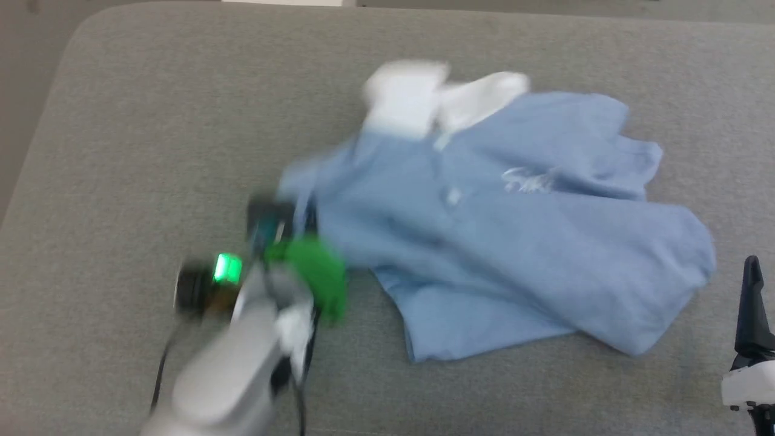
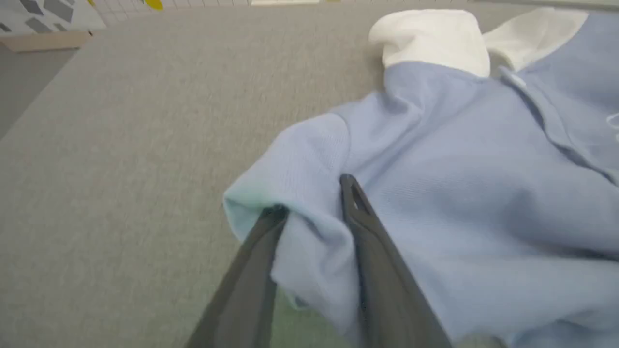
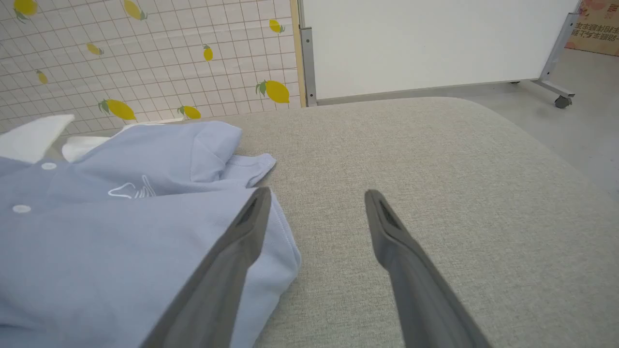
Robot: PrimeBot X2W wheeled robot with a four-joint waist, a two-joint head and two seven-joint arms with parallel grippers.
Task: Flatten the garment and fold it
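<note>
**A:** Grey woven cushion surface [image 1: 151, 121] across the head view, and what's on it?

**B:** The light blue short-sleeved polo shirt [image 1: 514, 242], lying rumpled with its white collar [image 1: 424, 97] at the far side. The left gripper [image 1: 284, 221], blurred, is at the shirt's left sleeve. The right gripper [image 1: 752, 284] stands just off the shirt's right edge.

**A:** Left wrist view?

**B:** Its dark fingers [image 2: 358, 217] straddle a bunched fold of the shirt's sleeve.

**A:** Right wrist view?

**B:** Jaws spread wide above the cushion beside the shirt's hem. A lemon-print wall [image 3: 145, 58] stands behind the shirt.
</note>
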